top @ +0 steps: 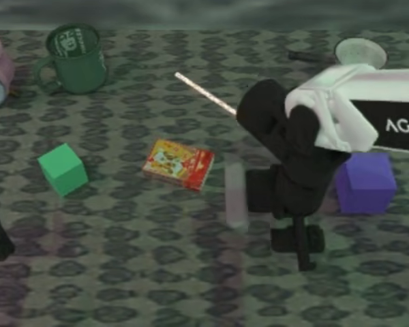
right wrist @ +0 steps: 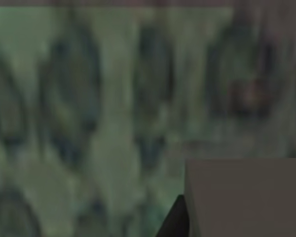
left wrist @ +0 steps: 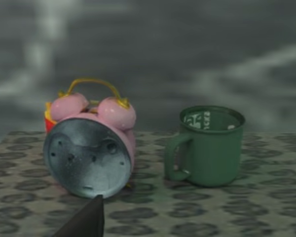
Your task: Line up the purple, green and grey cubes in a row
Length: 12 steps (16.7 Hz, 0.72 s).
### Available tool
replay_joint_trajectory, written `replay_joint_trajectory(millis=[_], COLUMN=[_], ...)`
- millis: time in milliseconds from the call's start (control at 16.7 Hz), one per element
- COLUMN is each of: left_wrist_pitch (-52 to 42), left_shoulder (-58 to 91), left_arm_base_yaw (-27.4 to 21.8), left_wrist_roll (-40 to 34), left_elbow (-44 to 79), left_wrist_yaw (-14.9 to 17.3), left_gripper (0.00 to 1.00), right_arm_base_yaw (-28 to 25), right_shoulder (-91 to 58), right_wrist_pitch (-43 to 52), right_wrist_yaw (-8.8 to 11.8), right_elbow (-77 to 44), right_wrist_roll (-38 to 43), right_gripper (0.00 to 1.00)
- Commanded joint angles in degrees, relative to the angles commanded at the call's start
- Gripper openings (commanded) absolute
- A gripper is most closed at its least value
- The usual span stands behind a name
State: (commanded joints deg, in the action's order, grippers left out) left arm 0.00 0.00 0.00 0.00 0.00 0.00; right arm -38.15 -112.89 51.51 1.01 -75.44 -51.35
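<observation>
The right pincer hangs low over the patterned desk, just right of centre. A grey cube fills the corner of its wrist view beside one dark finger, but whether the fingers are clamped on it cannot be told. The right arm reaches in from the right edge, white shell leading to a black wrist bent downward. One purple cube sits just beside that wrist, partly hidden. One green cube rests far left (well apart from the others). One red-and-yellow box lies between them. One green mug and one pink alarm clock stand at the far left corner. The left arm is parked at the left edge.
</observation>
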Motion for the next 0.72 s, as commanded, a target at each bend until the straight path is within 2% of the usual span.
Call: replay_joint_trajectory(millis=[180, 420, 720], left_wrist_pitch=[0.0, 0.0, 0.0], left_shoulder=[0.0, 0.0, 0.0], left_arm_base_yaw=[0.0, 0.0, 0.0], left_wrist_roll=[0.0, 0.0, 0.0], left_elbow=[0.0, 0.0, 0.0], left_wrist_yaw=[0.0, 0.0, 0.0], left_gripper=[1.0, 1.0, 1.0], right_arm_base_yaw=[-0.1, -0.2, -0.2], right_shoulder=[-1.5, -1.5, -1.5], right_wrist_pitch=[-3.7, -3.8, -3.8], right_wrist_yaw=[0.0, 0.0, 0.0], right_elbow=[2.7, 2.8, 2.8], right_wrist_roll=[-0.1, -0.1, -0.1], right_gripper=[0.0, 0.0, 0.38])
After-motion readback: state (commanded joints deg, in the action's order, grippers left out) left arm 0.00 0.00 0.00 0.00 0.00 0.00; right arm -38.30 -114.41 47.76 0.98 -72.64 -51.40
